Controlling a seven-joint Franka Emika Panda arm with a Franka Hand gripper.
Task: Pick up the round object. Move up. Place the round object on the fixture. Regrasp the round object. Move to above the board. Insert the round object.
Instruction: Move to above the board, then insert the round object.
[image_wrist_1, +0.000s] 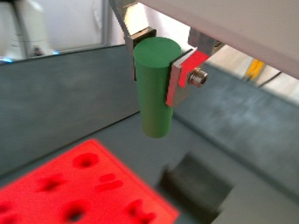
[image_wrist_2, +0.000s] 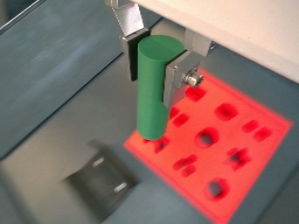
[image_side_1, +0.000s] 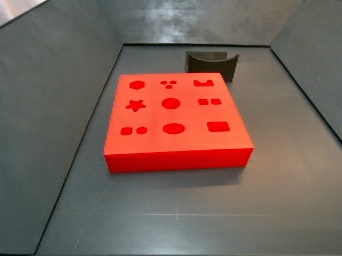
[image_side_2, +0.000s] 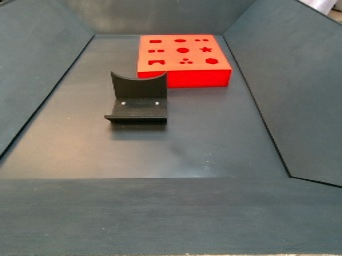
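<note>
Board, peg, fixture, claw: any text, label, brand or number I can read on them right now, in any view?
None readable in any view.
Red board: only cut-out shapes (star, circles, squares, rectangle), no print.
Green peg: plain, held upright in the claw above the floor in both wrist views.
Fixture: dark, unmarked; two tiny pale specks on its base are not legible as text.
The claw is out of frame in both side views.

Round object (image_wrist_1: 156, 87): green peg, upright, clamped between the gripper (image_wrist_1: 163, 63) fingers, aloft. Board (image_side_1: 174, 120): red, flat on floor; fixture (image_side_2: 138, 97): dark, apart.
</note>
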